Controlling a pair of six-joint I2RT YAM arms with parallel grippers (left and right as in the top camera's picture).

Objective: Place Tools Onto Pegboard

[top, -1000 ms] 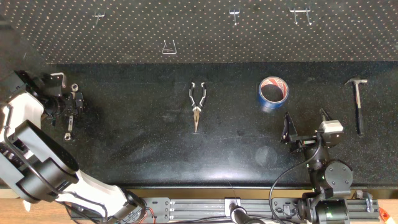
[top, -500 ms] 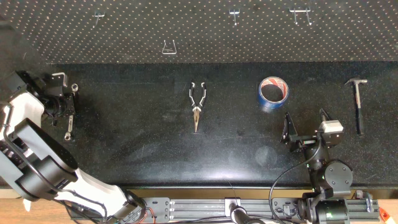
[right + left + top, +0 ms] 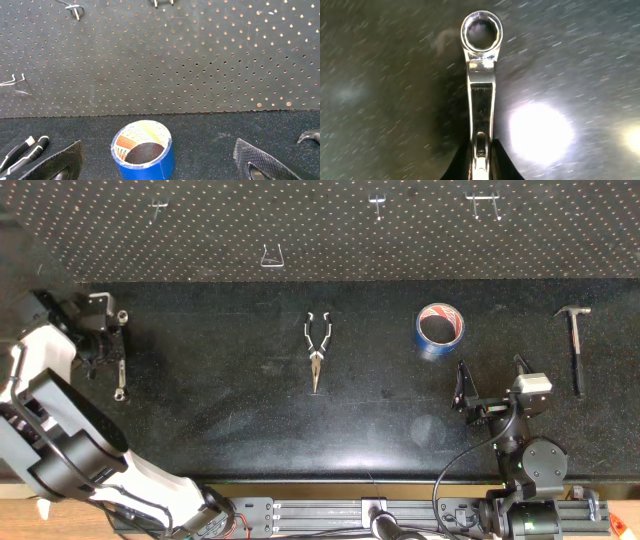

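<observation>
A steel wrench (image 3: 481, 90) runs out from between my left gripper's (image 3: 481, 162) fingers, which are shut on its shaft, ring end outward. It casts a shadow on the black mat. From above, the left gripper (image 3: 104, 345) is at the mat's far left with the wrench (image 3: 120, 376) beside it. My right gripper (image 3: 490, 368) stands open near the front right, holding nothing. The pegboard (image 3: 330, 230) spans the back, carrying wire hooks (image 3: 270, 257). Pliers (image 3: 317, 350), a blue tape roll (image 3: 439, 329) and a hammer (image 3: 575, 350) lie on the mat.
The right wrist view faces the pegboard (image 3: 200, 65) with the tape roll (image 3: 143, 150) straight ahead, pliers handles (image 3: 25, 147) to one side and the hammer head (image 3: 310, 136) to the other. More hooks (image 3: 483, 202) hang at the pegboard's top.
The left gripper shifted a little toward the pegboard. The wrench's near end swung right, so the wrench now lies straighter. The right arm stayed still.
</observation>
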